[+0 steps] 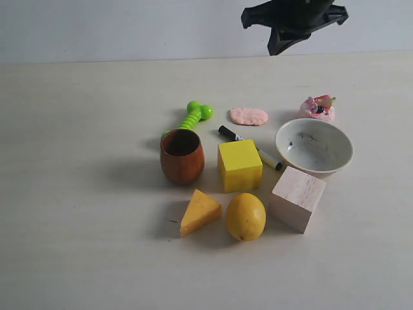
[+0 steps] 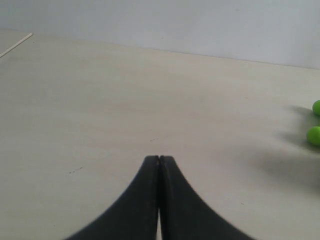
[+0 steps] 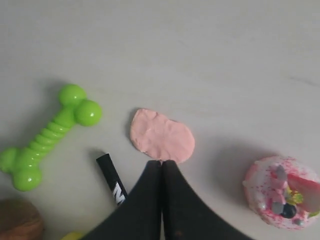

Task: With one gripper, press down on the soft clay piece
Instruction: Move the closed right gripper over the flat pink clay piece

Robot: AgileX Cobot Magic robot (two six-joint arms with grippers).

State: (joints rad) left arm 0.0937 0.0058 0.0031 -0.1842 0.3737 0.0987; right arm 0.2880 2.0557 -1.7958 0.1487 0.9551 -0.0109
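**Operator:** Where is the piece, and which arm should take it?

**Spotter:** The flat, pale salmon-pink oval of soft clay [image 1: 249,116] lies on the pale table [image 1: 77,226]. It is between the lime-green ribbed plastic bone toy [image 1: 193,116] and the pink toy cake with coloured toppings [image 1: 317,108], and touches neither. Use your right gripper [image 3: 161,162]. It hangs raised behind the clay, and in its wrist view the black fingertips sit right at the oval's edge. Your left gripper [image 2: 159,158] faces mostly bare table, with only the bone's green knobs at the rim of its view.

**Operator:** How are the fingers set?

**Spotter:** On both grippers they are pressed together, with no gap and nothing between them. For pressing, I'd say that blunt closed tip suits you.

**Operator:** How does the clay lie?

**Spotter:** In the exterior view its long axis runs across the table, from the bone side to the cake side. In the right wrist view that axis crosses the line of your fingers. The clay sits ahead of and below the tips, so I judge you need a slight forward reach on the way down to land mid-oval. Mind the black-capped white marker pen [image 3: 112,180] just beside it.
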